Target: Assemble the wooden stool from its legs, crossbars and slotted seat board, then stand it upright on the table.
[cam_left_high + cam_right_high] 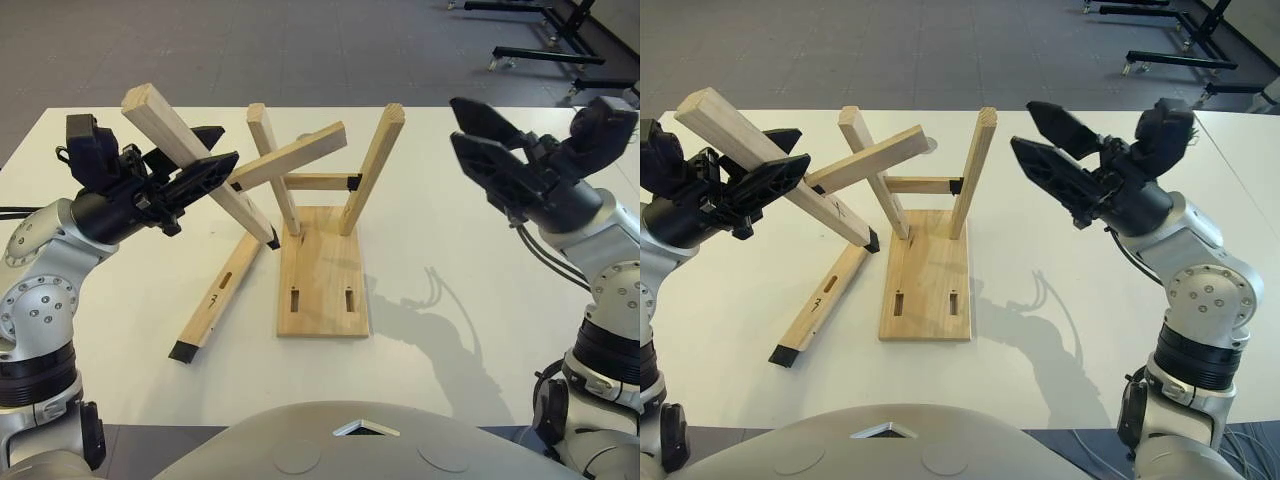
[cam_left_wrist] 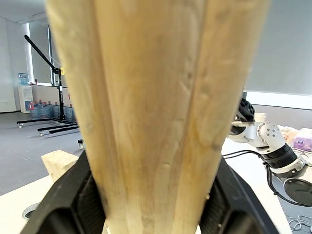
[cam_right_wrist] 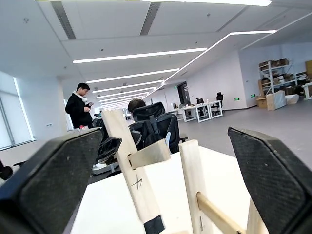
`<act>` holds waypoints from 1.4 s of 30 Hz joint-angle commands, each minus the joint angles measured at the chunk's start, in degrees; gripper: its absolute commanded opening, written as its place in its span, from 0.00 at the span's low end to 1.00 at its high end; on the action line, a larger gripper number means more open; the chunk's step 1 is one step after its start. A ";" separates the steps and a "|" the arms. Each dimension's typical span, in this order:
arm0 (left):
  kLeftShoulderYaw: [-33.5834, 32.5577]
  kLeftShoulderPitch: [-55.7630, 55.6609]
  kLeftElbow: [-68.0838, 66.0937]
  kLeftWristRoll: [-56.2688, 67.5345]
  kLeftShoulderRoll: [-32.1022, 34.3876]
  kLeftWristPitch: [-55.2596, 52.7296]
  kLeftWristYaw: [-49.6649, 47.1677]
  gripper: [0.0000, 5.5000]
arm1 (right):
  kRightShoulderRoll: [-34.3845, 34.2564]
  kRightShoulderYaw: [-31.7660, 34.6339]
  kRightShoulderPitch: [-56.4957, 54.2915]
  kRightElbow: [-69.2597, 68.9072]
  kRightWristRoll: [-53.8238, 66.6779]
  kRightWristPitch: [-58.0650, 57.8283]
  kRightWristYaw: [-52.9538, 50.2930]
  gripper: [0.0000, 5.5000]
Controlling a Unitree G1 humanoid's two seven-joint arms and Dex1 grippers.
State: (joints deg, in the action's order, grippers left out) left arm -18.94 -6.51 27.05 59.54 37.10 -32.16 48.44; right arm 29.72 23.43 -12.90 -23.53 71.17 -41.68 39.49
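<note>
On the table (image 1: 450, 330), the seat board (image 1: 322, 310) lies flat with 2 legs (image 1: 372, 170) standing in it. The head views show 2 empty slots (image 1: 297, 298) and a loose leg (image 1: 215, 300) beside the board. The left claw (image 1: 225, 146) grips a tilted leg (image 1: 165, 125), and its wrist view shows the wood pinched between the fingers (image 2: 73, 200). The right claw (image 1: 478, 140) hangs wide open nearby.

Seat board (image 1: 322, 262): pale wood slab, flat on the table, two small open slots at its near end.
Upright legs: left upright leg (image 1: 272, 165) and right upright leg (image 1: 373, 168) stand in the board's far end, splaying apart upward.
Crossbar (image 1: 318, 182): short, black-tipped, bridges the upright pair.
Held leg (image 1: 190, 155): tilted, black foot low, clamped in left gripper (image 1: 228, 145); second crossbar (image 1: 292, 155) juts from it.
Loose leg (image 1: 215, 295): flat on the table left of the board, black foot nearest.
</note>
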 commanded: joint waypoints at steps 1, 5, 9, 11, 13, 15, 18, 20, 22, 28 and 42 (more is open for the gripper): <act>-3.26 3.02 1.44 0.97 0.64 3.23 6.22 0.38 | -3.72 1.19 2.13 -4.68 2.43 2.89 -7.52 0.86; -0.22 4.90 1.46 -5.35 1.33 7.27 11.42 0.38 | -7.91 -0.52 7.82 -10.24 1.08 6.19 -12.66 0.86; 3.49 4.33 1.92 -8.25 0.55 8.62 13.36 0.38 | -9.37 -3.05 11.83 -13.74 0.19 7.73 -15.22 0.86; 5.25 3.78 2.34 -10.62 -0.40 10.40 13.02 0.38 | -9.51 -3.86 13.40 -15.23 0.61 8.19 -16.49 0.86; 6.54 3.33 2.64 -12.49 -1.30 12.06 12.38 0.38 | -9.63 -4.73 15.08 -17.01 1.10 8.64 -17.92 0.86; 8.08 4.03 2.59 -13.87 -2.69 13.88 12.44 0.38 | -9.76 -5.90 16.33 -17.64 0.96 8.83 -19.14 0.86; 9.55 6.24 3.39 -12.49 -3.47 14.45 14.27 0.38 | -9.58 -7.06 17.63 -18.60 1.02 9.19 -20.31 0.86; 9.44 7.84 3.78 -10.51 -3.25 13.97 15.65 0.38 | -9.31 -7.44 18.23 -19.02 1.12 9.42 -20.85 0.86; 9.17 9.29 3.60 -9.49 -2.87 13.93 17.20 0.38 | -9.06 -7.74 18.62 -19.18 1.25 9.78 -21.28 0.86; 7.69 9.53 2.67 -6.56 -0.73 11.72 19.11 0.38 | -8.54 -7.51 19.36 -19.55 1.79 11.02 -22.27 0.86; 14.50 12.43 0.31 -17.07 -4.40 16.79 16.36 0.38 | -3.43 -7.17 17.43 -16.52 5.08 10.48 -21.50 0.86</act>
State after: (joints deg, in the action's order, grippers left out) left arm -4.79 6.30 27.86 43.78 32.60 -16.29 65.14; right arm 25.74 16.33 5.18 -40.58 75.51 -31.10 17.90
